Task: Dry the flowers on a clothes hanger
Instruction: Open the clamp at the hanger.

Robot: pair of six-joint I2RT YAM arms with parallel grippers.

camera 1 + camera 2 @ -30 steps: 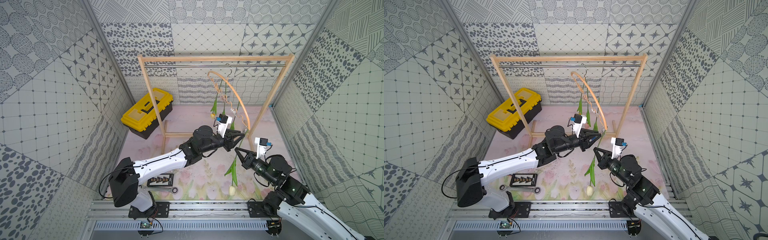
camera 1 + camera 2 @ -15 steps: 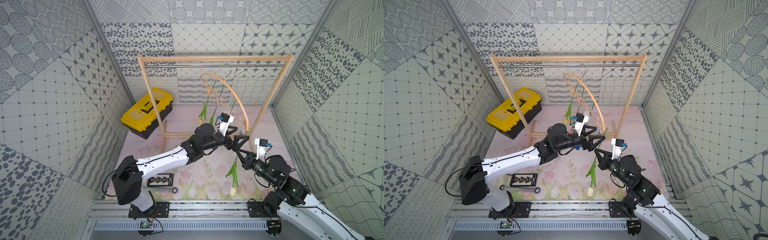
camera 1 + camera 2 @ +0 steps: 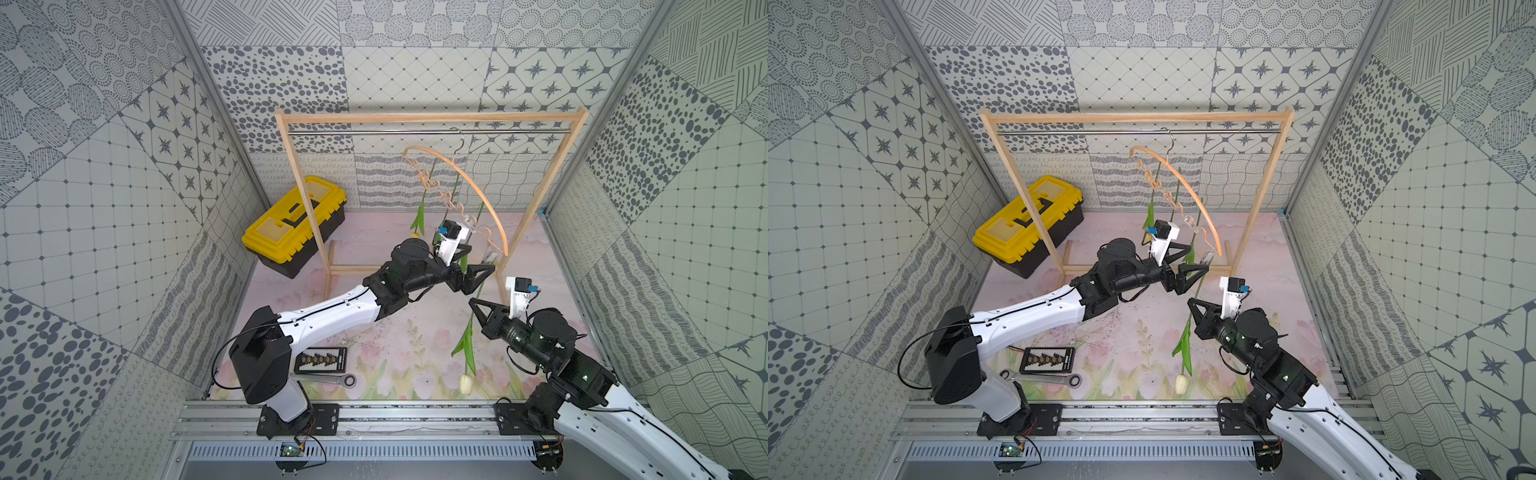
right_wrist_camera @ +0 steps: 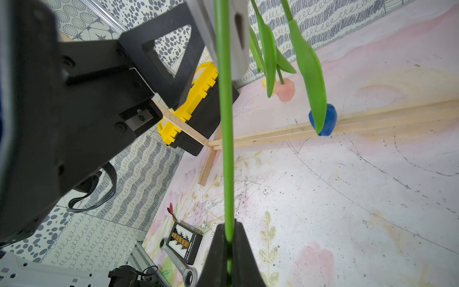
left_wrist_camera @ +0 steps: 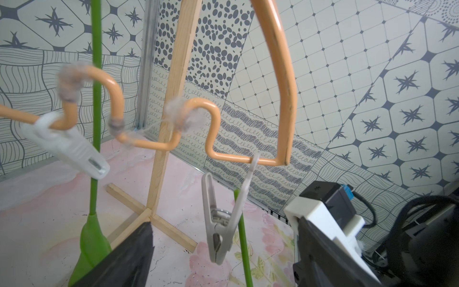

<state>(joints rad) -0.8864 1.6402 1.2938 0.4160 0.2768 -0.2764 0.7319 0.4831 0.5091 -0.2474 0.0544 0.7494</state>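
The clothes hanger (image 3: 478, 187) (image 3: 1187, 183) hangs by its hook from the steel rod, turned at an angle. Yellow (image 4: 265, 84), pink (image 4: 285, 90) and blue (image 4: 323, 121) flowers hang head-down from it. My right gripper (image 3: 472, 300) (image 4: 229, 236) is shut on the stem of the cream-white tulip (image 3: 465, 383), which hangs head-down. The stem's top end (image 5: 242, 236) stands beside the last clothespin (image 5: 218, 231), outside its closed tip. My left gripper (image 3: 482, 257) (image 5: 224, 238) is open on either side of that pin and stem, touching neither.
The wooden frame (image 3: 432, 118) stands across the back with its foot bars on the mat. A yellow toolbox (image 3: 297, 226) sits at the back left. A black bit case (image 3: 320, 359) and a wrench (image 3: 328, 379) lie near the left arm's base.
My left gripper has opened and let go of the clothespin. The hanger has swung round on its hook. The right gripper has kept hold of the white tulip's stem.
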